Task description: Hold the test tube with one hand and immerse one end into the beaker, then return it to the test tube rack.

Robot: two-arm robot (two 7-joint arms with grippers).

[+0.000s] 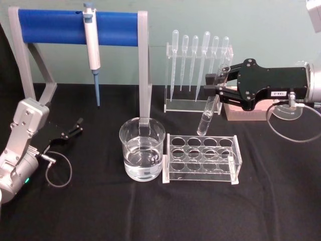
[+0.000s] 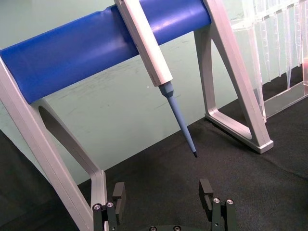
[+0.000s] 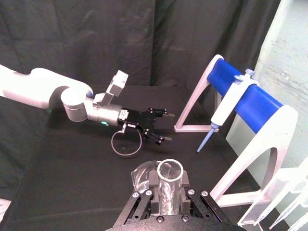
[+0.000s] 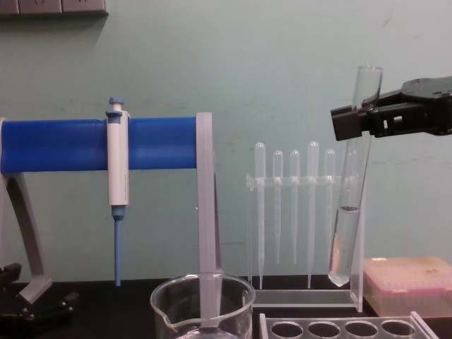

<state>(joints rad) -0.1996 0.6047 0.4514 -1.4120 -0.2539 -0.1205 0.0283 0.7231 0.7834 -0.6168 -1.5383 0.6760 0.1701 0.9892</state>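
Beaker: the glass beaker [image 1: 142, 149] stands near the front centre of the black table [image 1: 100, 211], partly filled with clear liquid. Nothing is dipped in it.
Test tube rack: the clear plastic test tube rack [image 1: 202, 158] sits just right of the beaker. Every hole that can be seen is empty.
Left gripper: the left gripper [image 1: 75, 126] rests low at the left, near the table and well apart from the glassware. Its fingers [image 2: 206, 190] are spread wide and hold nothing.
Test tube: the test tube [image 4: 348, 226] hangs nearly upright in the air above the rack's middle. It is clear of both rack and beaker, with a little clear liquid in its lower part.
Right gripper: the right gripper [image 1: 220, 83] reaches in from the right, clamped on the tube just below its rim.
Far background: a micropipette [image 1: 92, 47] hangs on a blue-barred stand [image 1: 55, 22], with dropper pipettes [image 1: 198, 60] to its right and a pink box [image 4: 409, 282] beyond.
Progress: the tube is lifted and held. Whether it has been dipped cannot be told. Lowering it into a rack hole remains to be done.
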